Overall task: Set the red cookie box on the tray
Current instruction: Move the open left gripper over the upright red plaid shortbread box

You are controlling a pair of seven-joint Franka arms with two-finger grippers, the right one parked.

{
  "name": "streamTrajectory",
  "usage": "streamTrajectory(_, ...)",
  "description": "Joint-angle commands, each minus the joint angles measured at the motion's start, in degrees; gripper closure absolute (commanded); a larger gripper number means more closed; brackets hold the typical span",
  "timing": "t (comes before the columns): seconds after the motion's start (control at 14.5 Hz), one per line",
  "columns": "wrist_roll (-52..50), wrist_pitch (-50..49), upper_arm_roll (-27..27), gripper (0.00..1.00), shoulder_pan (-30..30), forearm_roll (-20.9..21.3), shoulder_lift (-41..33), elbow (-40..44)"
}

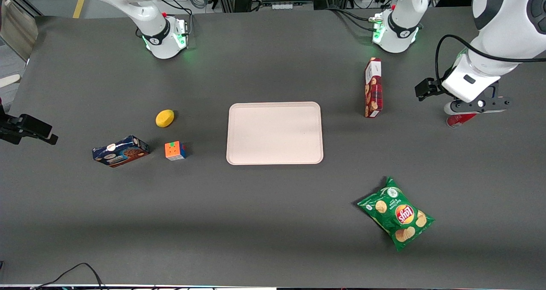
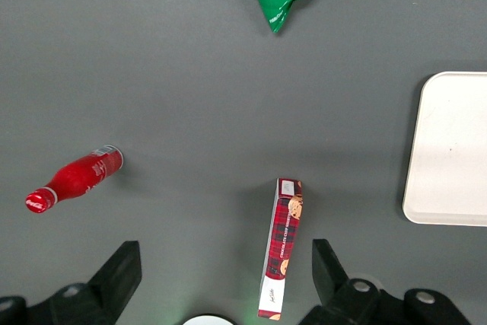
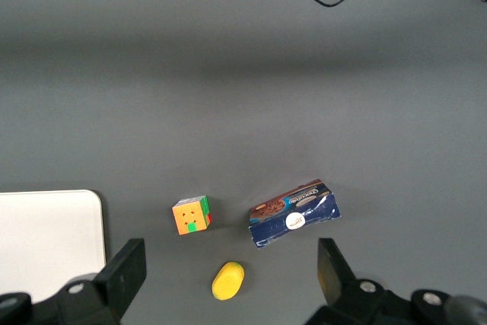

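Gripper [image 2: 221, 272] spread, empty, high above table, off to side of red cookie box [image 1: 373, 88]. Box stands on narrow edge beside tray [image 1: 274, 133]. Risk: off-centre descent tips box; red bottle [image 2: 74, 178] nearby.

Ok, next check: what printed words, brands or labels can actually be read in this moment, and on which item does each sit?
"Lay's": red logo on the green chip bag.
Red cookie box: white lettering along its side, too small to read.
Red bottle: white script, too blurred to read.
Dark blue cookie box: label unreadable.
Tray: no text.
Gripper: open, above the table near the red cookie box; no markings.
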Motion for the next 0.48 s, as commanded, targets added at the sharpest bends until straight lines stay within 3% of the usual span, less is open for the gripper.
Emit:
streamTrajectory(0.0,-0.4,1.0,0.3,0.00,-0.3,-0.1,-3.0,-5.2)
streamTrajectory(0.41,-1.1,14.6,0.1,0.00,-0.4,-1.7,-10.3,-24.1)
